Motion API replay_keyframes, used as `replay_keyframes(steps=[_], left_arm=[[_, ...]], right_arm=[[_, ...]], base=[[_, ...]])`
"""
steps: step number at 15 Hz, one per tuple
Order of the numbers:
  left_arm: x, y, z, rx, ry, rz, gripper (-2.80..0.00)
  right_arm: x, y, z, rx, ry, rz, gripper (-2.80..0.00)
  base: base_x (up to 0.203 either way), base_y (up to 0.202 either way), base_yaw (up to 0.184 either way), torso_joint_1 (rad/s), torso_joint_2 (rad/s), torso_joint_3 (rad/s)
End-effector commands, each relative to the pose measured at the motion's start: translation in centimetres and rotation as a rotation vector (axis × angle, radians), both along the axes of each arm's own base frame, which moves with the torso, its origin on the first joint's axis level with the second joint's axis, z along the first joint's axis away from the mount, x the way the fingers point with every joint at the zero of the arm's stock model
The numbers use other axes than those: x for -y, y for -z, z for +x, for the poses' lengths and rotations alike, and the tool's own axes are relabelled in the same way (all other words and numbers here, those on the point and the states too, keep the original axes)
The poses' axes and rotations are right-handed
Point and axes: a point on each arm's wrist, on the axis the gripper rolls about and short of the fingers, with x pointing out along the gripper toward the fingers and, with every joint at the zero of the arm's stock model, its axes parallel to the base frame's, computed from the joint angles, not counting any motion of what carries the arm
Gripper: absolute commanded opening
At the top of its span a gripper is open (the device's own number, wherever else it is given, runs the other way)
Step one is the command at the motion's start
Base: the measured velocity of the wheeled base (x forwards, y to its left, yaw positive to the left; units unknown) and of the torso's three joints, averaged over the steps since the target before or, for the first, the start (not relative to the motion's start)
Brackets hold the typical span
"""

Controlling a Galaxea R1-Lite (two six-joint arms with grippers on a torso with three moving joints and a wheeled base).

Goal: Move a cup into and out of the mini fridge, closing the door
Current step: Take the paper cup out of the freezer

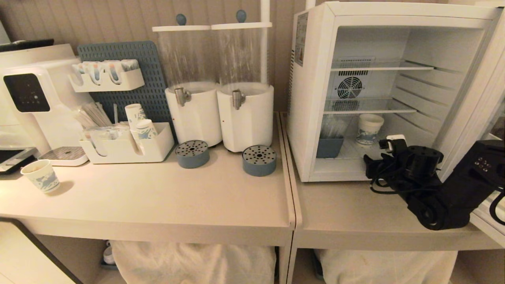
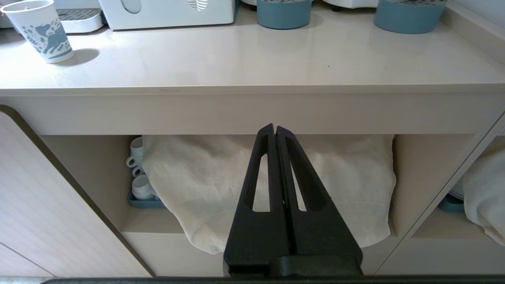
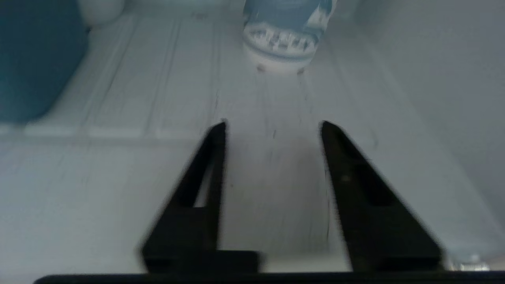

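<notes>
The mini fridge (image 1: 311, 118) stands on the right counter with its door (image 1: 479, 98) swung open to the right. The cup (image 1: 369, 129), white with a blue pattern, stands upright on the fridge floor under the lower clear shelf. My right arm (image 1: 434, 185) reaches in at the fridge's front opening. In the right wrist view the right gripper (image 3: 273, 124) is open and empty above the fridge floor, with the cup (image 3: 286, 35) a short way ahead of its fingertips and apart from them. My left gripper (image 2: 274, 128) is shut and parked below the counter's front edge.
A blue container (image 1: 329, 146) sits in the fridge, left of the cup. On the left counter are another patterned cup (image 1: 40, 176), a white organiser with stacked cups (image 1: 130, 148), two drink dispensers (image 1: 221, 114) and two blue drip trays (image 1: 259, 159).
</notes>
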Motion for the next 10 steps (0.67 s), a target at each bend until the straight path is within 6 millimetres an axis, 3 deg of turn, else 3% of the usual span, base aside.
replay_keyframes(steps=[1,10], left_arm=[[0.0,0.0,0.0,0.002,0.0,0.0,-2.8],[0.0,0.0,0.0,0.002,0.0,-0.005,-2.8]], right_arm=[[0.0,0.0,0.6,0.009,0.0,-0.002,0.0],[0.7,-2.5,3.8,0.013,0.021,0.008,0.0]], base=[[0.0,0.0,0.0,0.0,0.0,0.0],[0.0,0.0,0.0,0.0,0.0,0.0]])
